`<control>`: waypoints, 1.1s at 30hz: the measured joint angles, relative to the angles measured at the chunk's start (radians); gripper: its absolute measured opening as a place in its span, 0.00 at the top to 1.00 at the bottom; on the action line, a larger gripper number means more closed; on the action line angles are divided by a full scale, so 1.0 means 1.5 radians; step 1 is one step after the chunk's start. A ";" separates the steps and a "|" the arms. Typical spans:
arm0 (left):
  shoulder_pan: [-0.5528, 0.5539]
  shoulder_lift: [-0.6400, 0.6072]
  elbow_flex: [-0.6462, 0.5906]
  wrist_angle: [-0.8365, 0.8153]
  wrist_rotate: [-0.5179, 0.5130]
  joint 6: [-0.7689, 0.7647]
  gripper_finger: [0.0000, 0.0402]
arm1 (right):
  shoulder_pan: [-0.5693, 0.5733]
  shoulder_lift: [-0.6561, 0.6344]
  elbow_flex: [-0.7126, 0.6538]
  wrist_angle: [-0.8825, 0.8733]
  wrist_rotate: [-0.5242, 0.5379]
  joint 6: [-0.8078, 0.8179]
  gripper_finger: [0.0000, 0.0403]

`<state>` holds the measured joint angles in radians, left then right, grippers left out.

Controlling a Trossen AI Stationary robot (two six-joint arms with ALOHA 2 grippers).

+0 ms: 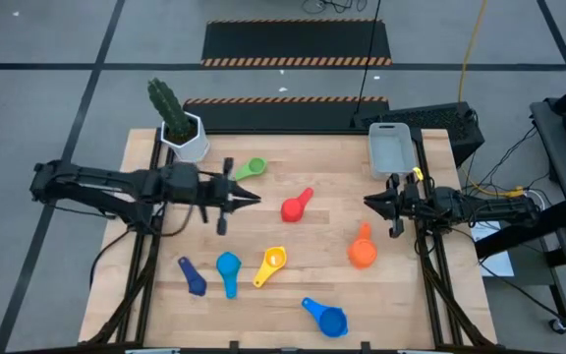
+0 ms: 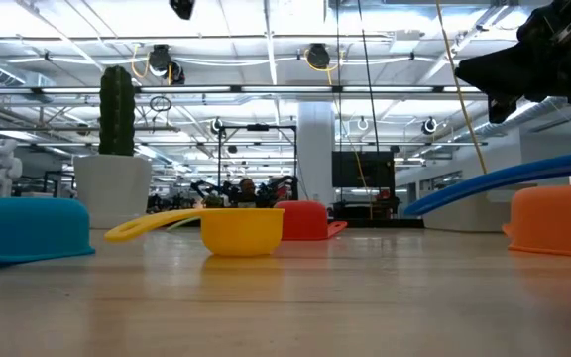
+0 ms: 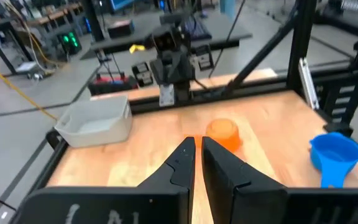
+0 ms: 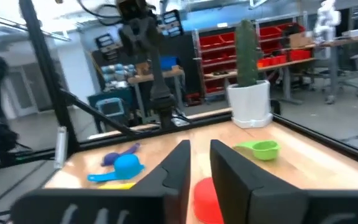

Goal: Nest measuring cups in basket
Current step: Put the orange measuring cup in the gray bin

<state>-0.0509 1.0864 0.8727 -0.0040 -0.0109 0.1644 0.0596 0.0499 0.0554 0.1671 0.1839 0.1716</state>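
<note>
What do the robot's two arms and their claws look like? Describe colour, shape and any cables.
Both arms are dark, nearly black, built of slim jointed segments. The left claw and right claw each end in two flat, tapering black fingers. A yellow tag and dark cables show near the right arm's wrist.

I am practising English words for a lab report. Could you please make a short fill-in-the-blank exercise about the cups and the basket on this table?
1. The basket holds ____ measuring cups.
2. The measuring cup nearest the cactus pot is ____.
3. The cup lying closest to the right tool is ____.
4. The yellow cup lies between the light blue cup and the ____ cup, in the high view.

Missing words: no; green; orange; orange
</note>
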 joint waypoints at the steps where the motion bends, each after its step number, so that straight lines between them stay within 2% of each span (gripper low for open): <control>1: 0.000 0.014 0.005 0.000 0.000 0.001 0.92 | 0.000 0.007 0.008 -0.009 0.003 -0.003 0.84; 7: 0.000 0.081 0.035 0.000 0.000 0.018 0.92 | 0.000 0.104 0.118 -0.082 0.013 -0.018 0.75; 13: 0.000 0.124 0.049 0.011 0.000 0.018 0.92 | 0.000 0.284 0.280 -0.259 0.018 -0.018 0.69; 17: 0.000 0.140 0.050 0.010 0.000 0.034 0.92 | 0.001 0.403 0.355 -0.341 0.017 -0.011 0.68; 25: 0.000 0.154 0.050 0.003 0.001 0.029 0.92 | 0.063 0.589 0.430 -0.487 0.014 0.101 0.68; 33: 0.000 0.154 0.049 0.005 0.001 0.010 0.92 | 0.130 0.656 0.476 -0.574 0.015 0.256 0.68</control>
<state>-0.0509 1.3170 0.9468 0.0035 -0.0093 0.1789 0.2545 1.0337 0.7693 -0.6939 0.2062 0.5563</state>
